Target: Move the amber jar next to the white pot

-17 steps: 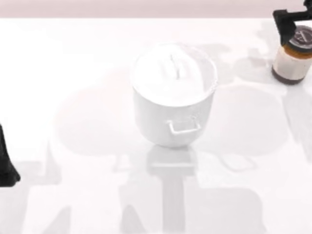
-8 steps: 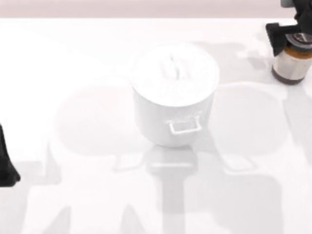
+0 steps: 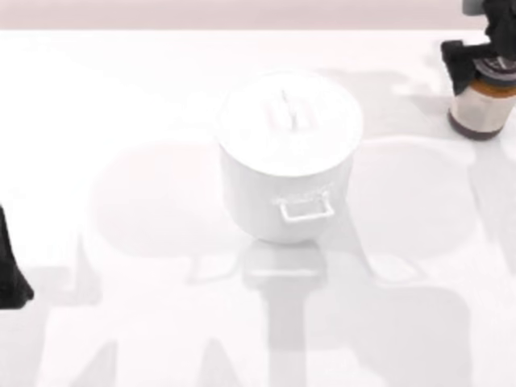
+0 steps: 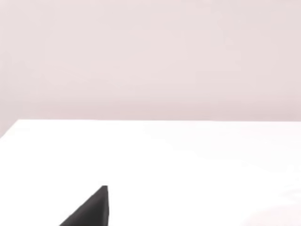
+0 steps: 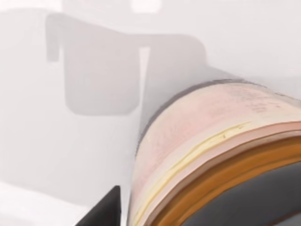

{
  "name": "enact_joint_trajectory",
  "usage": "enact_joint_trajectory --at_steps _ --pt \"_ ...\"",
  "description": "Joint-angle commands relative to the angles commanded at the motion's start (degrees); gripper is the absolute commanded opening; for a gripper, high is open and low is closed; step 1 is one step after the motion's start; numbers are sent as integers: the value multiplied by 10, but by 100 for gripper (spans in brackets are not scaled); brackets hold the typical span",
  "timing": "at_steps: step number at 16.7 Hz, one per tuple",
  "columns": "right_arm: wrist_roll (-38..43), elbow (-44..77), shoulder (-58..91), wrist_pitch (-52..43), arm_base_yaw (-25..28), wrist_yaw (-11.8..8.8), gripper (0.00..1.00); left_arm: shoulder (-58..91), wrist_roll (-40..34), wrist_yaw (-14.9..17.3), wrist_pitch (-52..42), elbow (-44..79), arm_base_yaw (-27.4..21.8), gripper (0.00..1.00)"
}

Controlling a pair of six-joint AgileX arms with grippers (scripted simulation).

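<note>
Risk no. 1 is a tipped jar. The amber jar (image 3: 482, 107) stands upright at the far right of the bench (image 3: 145, 121), well apart from the white pot (image 3: 288, 153) at mid-bench. The right tool (image 3: 487, 60) is positioned over the jar's top end; one dark finger (image 3: 460, 64) is seen beside the lid on the pot side, the other is cut off by the frame edge. Whether the tool is clenched on the jar or just bracketing it cannot be told; in the right wrist view the jar (image 5: 197, 141) fills only the lower right of the frame and only a sliver of finger (image 5: 106, 209) is shown beside it.

A high grip near the lid is judged shaky: if closure is uneven or off-centre, the jar could be nudged over or could swing when lifted. A slip on smooth glass is also poss.

Edges: the jar sits close to the bench's right side and not far from the back edge, so a push outward could send it off. Room toward the pot is wide and bare; nothing lies between. The pot's side handle (image 3: 306, 210) faces front, so the right flank is free for set-down, though contact w/ the pot wall should be avoided. The left tool (image 3: 10, 274) is parked at the left edge; its state cannot be told.
</note>
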Motion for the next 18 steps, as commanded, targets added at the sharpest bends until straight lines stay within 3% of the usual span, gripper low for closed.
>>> enact_joint_trajectory --at_steps 10,18 --pt "0 0 0 0 0 0 2 0 0 0 0 0 0 100" --pt "0 0 0 0 0 0 0 0 0 0 0 0 0 100"
